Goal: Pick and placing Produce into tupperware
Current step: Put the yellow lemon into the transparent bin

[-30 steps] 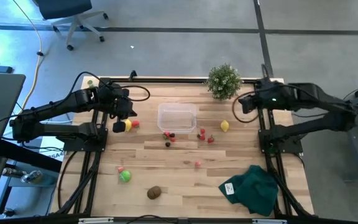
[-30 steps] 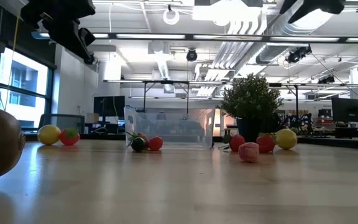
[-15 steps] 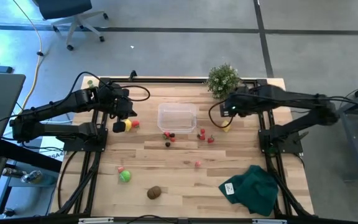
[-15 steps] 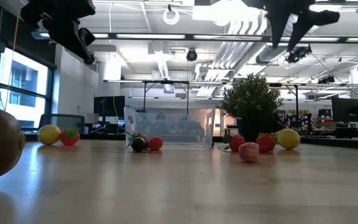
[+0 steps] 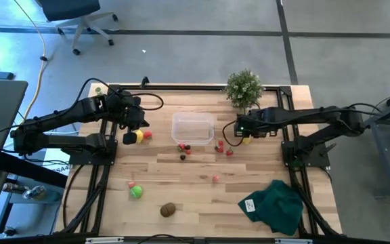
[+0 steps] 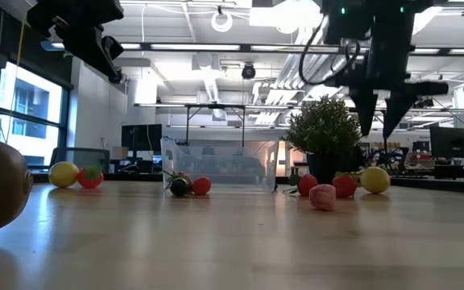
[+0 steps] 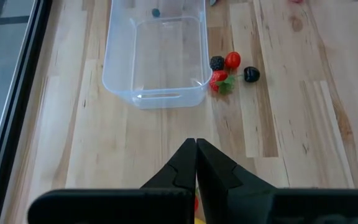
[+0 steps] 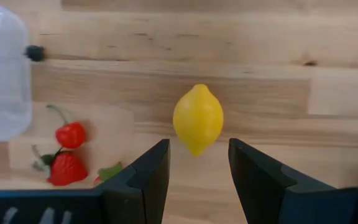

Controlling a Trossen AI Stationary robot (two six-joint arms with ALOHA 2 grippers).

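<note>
The clear tupperware (image 5: pixel 193 127) stands at the table's far middle, with nothing in it that I can see. A yellow lemon (image 8: pixel 197 118) lies to its right on the wood. My right gripper (image 6: pixel 381 129) hangs open above the lemon, fingers pointing down and clear of it. Red and dark berries (image 5: pixel 183 146) lie by the tupperware's near wall, and two strawberries (image 8: pixel 67 152) lie left of the lemon. A green ball (image 5: pixel 136 192) and a brown kiwi (image 5: pixel 168 209) rest near the front. My left gripper (image 7: pixel 196 146) is shut, high over a second yellow fruit (image 5: pixel 139 135) at the left.
A bushy potted plant (image 5: pixel 243 88) stands at the far edge, just behind the right arm. A dark green cloth (image 5: pixel 276 203) lies at the front right. A pink berry (image 5: pixel 216 179) sits alone mid-table. Bare wood lies between the front fruits and the cloth.
My right gripper has come almost straight down over the lemon. It has tipped from slanting to pointing nearly straight down and rolled about its axis, and its fingers have stayed apart. No fruit has moved.
</note>
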